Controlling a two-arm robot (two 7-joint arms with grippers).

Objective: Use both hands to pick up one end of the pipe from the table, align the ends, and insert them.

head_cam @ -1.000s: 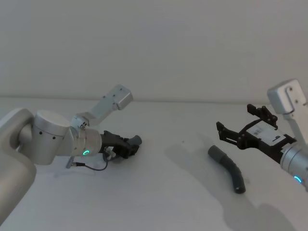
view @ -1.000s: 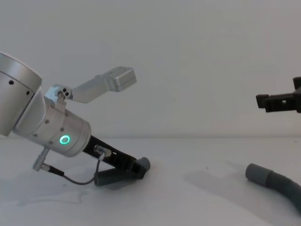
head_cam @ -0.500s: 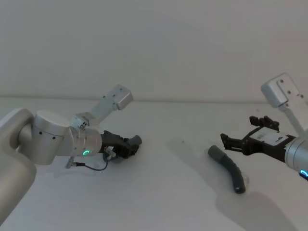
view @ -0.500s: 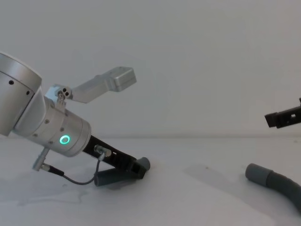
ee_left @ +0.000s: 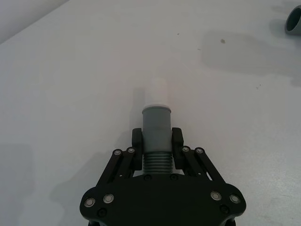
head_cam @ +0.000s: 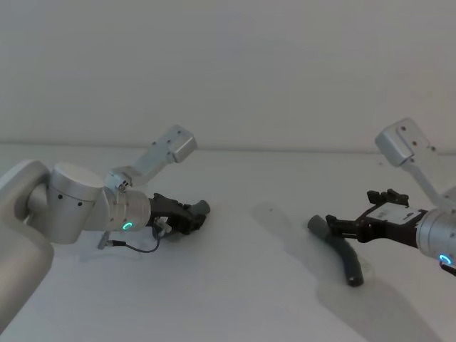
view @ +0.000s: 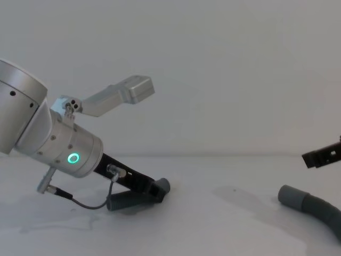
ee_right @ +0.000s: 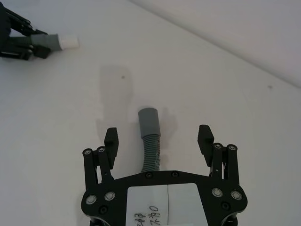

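Left pincer [ee_left: 157,141] grips spigot hose [ee_left: 156,120] behind its tip, leaving it free to mate — right pincer [ee_right: 158,137], released, hovers over curved hose [ee_right: 150,126] for pickup

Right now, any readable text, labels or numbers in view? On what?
White label on right gripper: handwritten marks, sideways and cut off at the picture's edge; unreadable.
No text on left gripper, pipe or table.
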